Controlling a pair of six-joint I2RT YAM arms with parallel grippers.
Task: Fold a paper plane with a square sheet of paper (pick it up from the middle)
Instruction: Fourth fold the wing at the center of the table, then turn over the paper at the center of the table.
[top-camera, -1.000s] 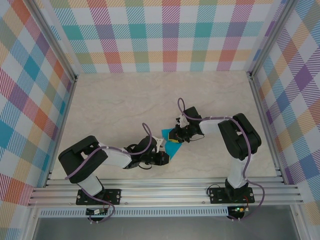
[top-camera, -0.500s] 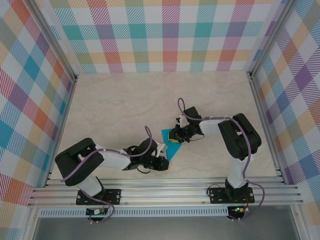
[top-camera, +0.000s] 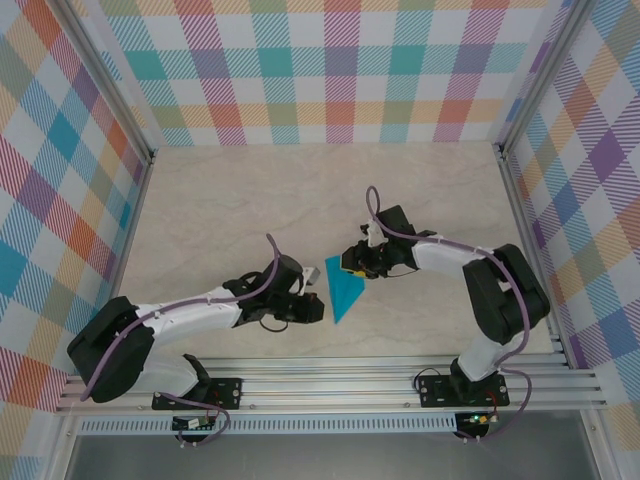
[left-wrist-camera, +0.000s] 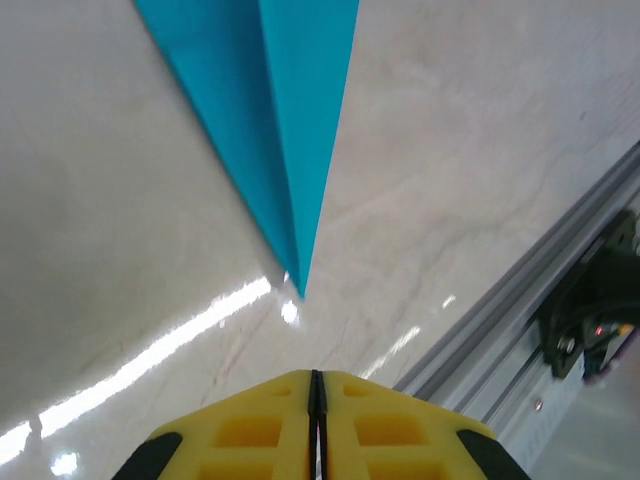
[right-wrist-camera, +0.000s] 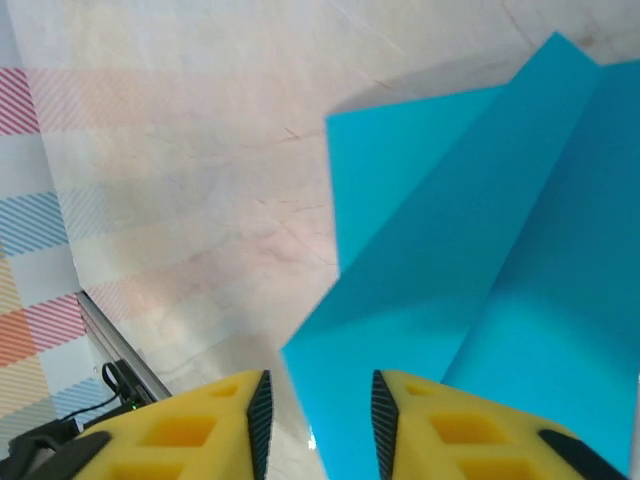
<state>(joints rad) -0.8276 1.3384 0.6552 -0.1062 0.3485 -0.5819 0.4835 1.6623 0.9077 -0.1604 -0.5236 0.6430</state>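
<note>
The teal-blue paper plane (top-camera: 343, 290) lies on the table as a slim folded dart, its sharp tip toward the near rail. In the left wrist view the paper plane (left-wrist-camera: 285, 130) shows a centre crease and narrows to that tip. My left gripper (top-camera: 318, 306) is shut and empty, just left of the tip and not touching it; its yellow fingers (left-wrist-camera: 250, 430) are pressed together. My right gripper (top-camera: 352, 270) stands open over the wide end. Its yellow fingers (right-wrist-camera: 420, 430) straddle a raised flap of the paper plane (right-wrist-camera: 480, 300).
The marble-patterned table (top-camera: 230, 210) has free room at the back and left. An aluminium rail (top-camera: 330, 385) runs along the near edge, close to the plane's tip. Checked walls (top-camera: 330, 70) enclose the other three sides.
My left arm has drawn back to the left and its gripper has come off the paper. The dart's tip now lies uncovered. The right gripper has shifted slightly toward the back.
</note>
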